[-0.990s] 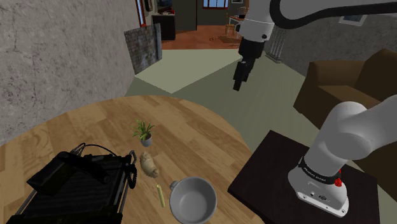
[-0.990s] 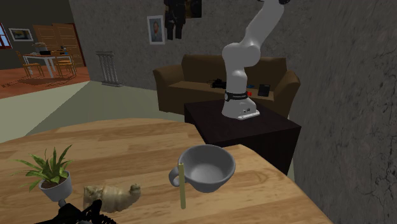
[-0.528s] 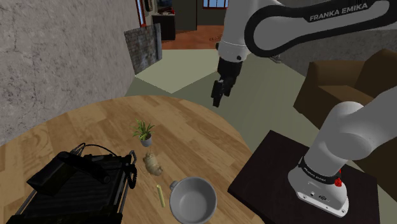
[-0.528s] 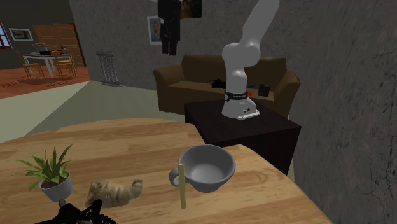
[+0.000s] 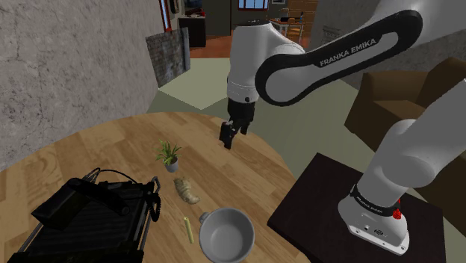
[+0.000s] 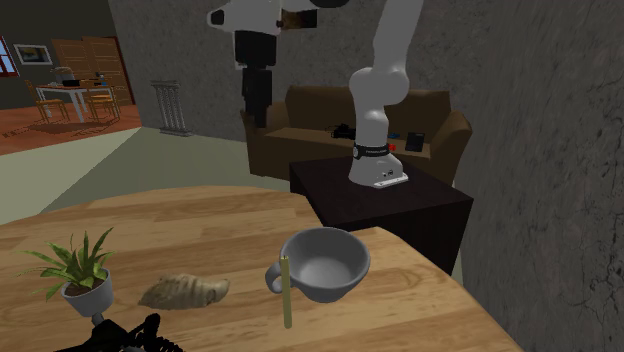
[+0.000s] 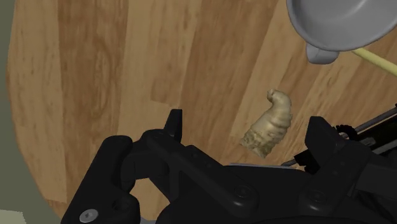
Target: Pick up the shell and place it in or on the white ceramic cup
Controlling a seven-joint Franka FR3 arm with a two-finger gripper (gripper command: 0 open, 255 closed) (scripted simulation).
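Observation:
A tan spiral shell [image 5: 187, 191] [image 6: 185, 291] lies on its side on the round wooden table [image 5: 224, 168], between a small potted plant [image 5: 169, 155] and the cup. The grey-white cup [image 5: 226, 235] [image 6: 325, 262] stands upright near the table's edge, handle toward the shell. My gripper [image 5: 228, 137] [image 6: 257, 100] hangs open high above the table, farther back than the shell, holding nothing. In the wrist view the shell [image 7: 269, 124] shows far below between the spread fingers of the gripper [image 7: 245, 121], with the cup [image 7: 343, 22] beyond it.
A black device with cables [image 5: 82, 217] takes up the table's near left in the shoulder view. A thin yellow stick [image 5: 188, 228] [image 6: 286, 292] lies beside the cup's handle. The dark stand [image 5: 351, 217] sits close to the table edge, with a brown sofa [image 6: 350, 125] behind it.
The arm has swung down and toward the shoulder view's left, bringing the gripper over the table. The shell has rolled over and shifted slightly toward the cup.

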